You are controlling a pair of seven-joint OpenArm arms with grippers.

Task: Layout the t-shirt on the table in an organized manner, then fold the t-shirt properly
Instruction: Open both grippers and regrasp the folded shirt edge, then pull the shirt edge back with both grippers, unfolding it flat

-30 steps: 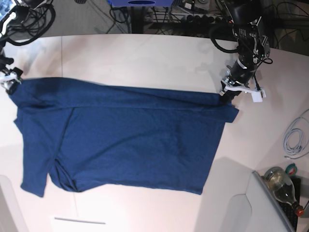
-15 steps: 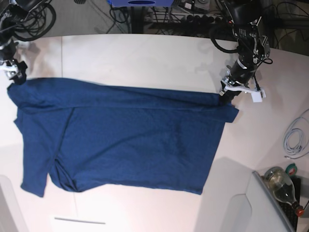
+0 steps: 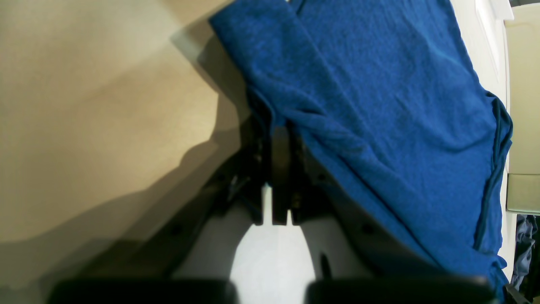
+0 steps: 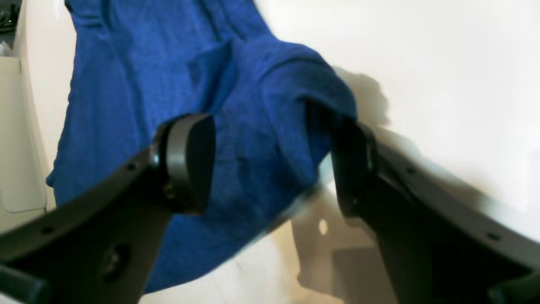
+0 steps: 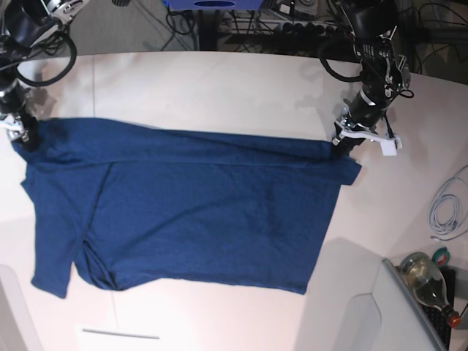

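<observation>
The dark navy t-shirt [image 5: 197, 212] lies spread flat across the white table [image 5: 219, 88], its long edge running left to right. In the base view my left gripper [image 5: 342, 144] stands at the shirt's far right corner, shut on the cloth. The left wrist view shows its jaws together with the hem of the t-shirt [image 3: 379, 105] pinched at my left gripper [image 3: 278, 131]. My right gripper [image 5: 20, 130] is at the far left corner. Its jaws stand wide open in the right wrist view, with a bunched corner of the t-shirt [image 4: 253, 105] lying between the fingers [image 4: 185, 164] of my right gripper [image 4: 270, 169].
A white cable [image 5: 446, 208] coils near the table's right edge. A glass bottle [image 5: 428, 281] and a tape roll [image 5: 441, 256] sit at the bottom right, beside a white box [image 5: 365, 314]. Dark cables hang beyond the far edge.
My open right gripper drew back from the shirt's left corner, then came back down over it. The shirt's body and my left arm have stayed put.
</observation>
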